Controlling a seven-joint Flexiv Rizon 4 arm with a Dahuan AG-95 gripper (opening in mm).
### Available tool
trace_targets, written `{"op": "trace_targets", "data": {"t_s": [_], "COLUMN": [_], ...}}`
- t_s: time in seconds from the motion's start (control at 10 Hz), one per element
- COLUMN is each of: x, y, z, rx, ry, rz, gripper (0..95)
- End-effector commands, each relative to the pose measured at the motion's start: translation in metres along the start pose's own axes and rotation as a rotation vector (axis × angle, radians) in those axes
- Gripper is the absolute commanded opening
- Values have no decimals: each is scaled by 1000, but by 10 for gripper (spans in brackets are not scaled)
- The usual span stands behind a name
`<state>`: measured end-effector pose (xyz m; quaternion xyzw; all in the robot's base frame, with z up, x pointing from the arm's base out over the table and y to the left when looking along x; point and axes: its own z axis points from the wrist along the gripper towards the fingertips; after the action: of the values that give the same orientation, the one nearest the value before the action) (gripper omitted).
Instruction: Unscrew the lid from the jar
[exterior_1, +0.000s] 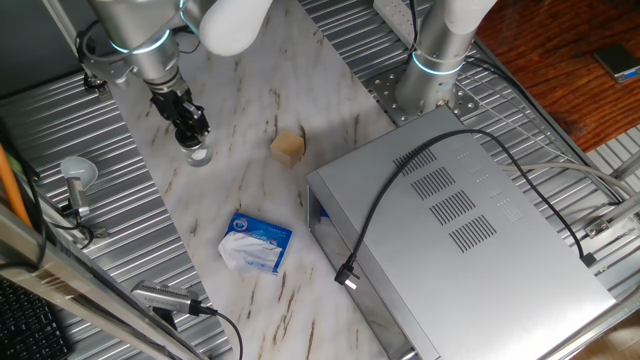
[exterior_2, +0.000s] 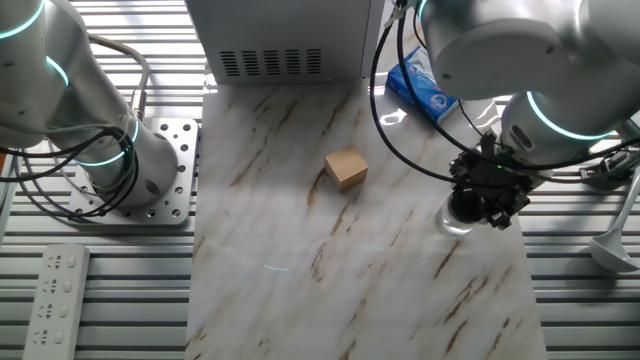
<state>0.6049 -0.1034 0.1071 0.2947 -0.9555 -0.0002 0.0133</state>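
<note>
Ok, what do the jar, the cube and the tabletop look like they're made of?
The jar: clear glass, probably; the tabletop shows through it. The cube: matte tan, looks like wood or cardboard, can't tell which. The tabletop: glossy white with brown veins, marble or a marble-look laminate.

Gripper (exterior_2: 478, 203) down over jar (exterior_2: 455, 222) at the right edge of the marble tabletop (exterior_2: 300, 290), black fingers closed around its top. Lid visible under the fingers. Clear glass showing just below. Tan cube (exterior_2: 346, 167) well apart near the middle. Blue-and-white packet (exterior_2: 425, 92) farther back, beside grey vented box (exterior_2: 275, 40).
</note>
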Motion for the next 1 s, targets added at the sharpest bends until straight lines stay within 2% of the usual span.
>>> {"op": "trace_targets", "data": {"t_s": [0.1, 0.4, 0.5, 0.6, 0.9, 1.0], "x": [0, 0, 0, 0, 0, 0], "y": [1, 1, 1, 1, 1, 1], "z": [1, 1, 1, 1, 0, 0], "rx": [0, -1, -3, -2, -8, -8], "ry": [-19, -33, -32, -32, -28, -28], "rz": [-37, -76, -77, -74, -75, -82], "gripper": [570, 570, 380, 570, 570, 760]}}
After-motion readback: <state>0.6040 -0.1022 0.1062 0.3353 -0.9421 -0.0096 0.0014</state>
